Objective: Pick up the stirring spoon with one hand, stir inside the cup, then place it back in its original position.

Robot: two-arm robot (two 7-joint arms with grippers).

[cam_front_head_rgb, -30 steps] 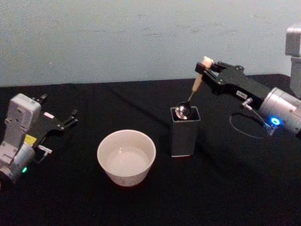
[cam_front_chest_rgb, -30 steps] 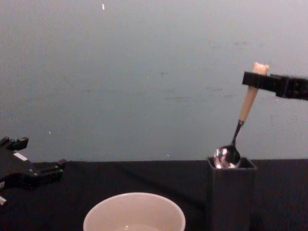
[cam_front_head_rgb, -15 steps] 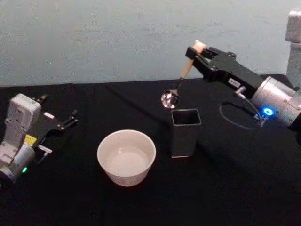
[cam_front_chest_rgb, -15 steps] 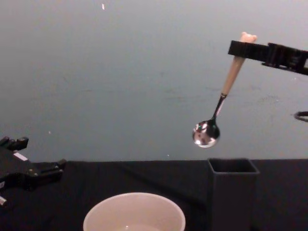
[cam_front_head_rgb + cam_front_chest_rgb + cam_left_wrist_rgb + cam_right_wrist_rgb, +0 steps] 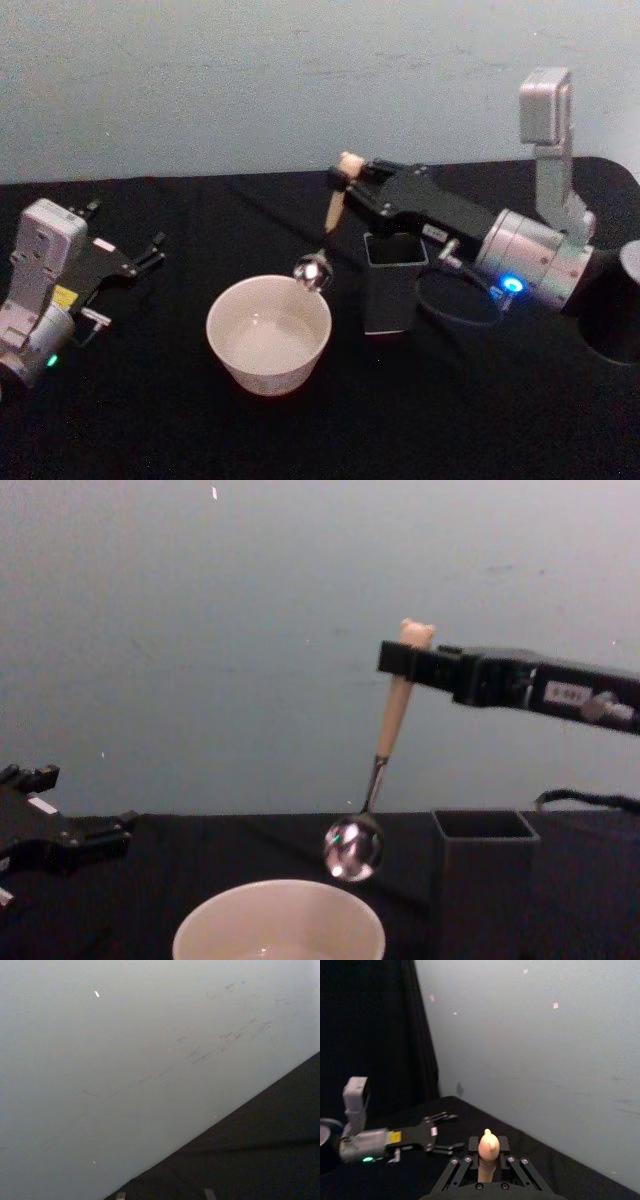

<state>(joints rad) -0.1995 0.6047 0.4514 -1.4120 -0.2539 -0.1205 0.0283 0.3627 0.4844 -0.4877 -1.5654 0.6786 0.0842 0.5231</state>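
Stirring spoon (image 5: 330, 218) is up in the air, clear of the table. Nearest the robot, right under it, sits the cup (image 5: 262, 378), wide and cream-white, upright on the black table (image 5: 150, 420). The shiny round bowl of the spoon hangs just above the cup's rim, on the cup's right side toward the back. I can't tell from here whether metal touches rim, though from the chest camera a sliver of gap shows. The spoon tilts: bowl low over the cup, peach handle leaning up and away to the right, bear head on top.

Just beside the cup on the right stands the dark grey square holder (image 5: 393, 285), upright, open mouth showing. Above it and a bit behind, the right gripper (image 5: 345, 182) reaches in from the right and pinches the spoon's handle just under the bear head, fingers clamped tight on it.

Well off to the cup's left, the left gripper (image 5: 128, 225) rests low by the table, its black fingers spread wide with nothing between them.

Behind the cup, past the table's far edge, is a plain pale wall (image 5: 250, 80).
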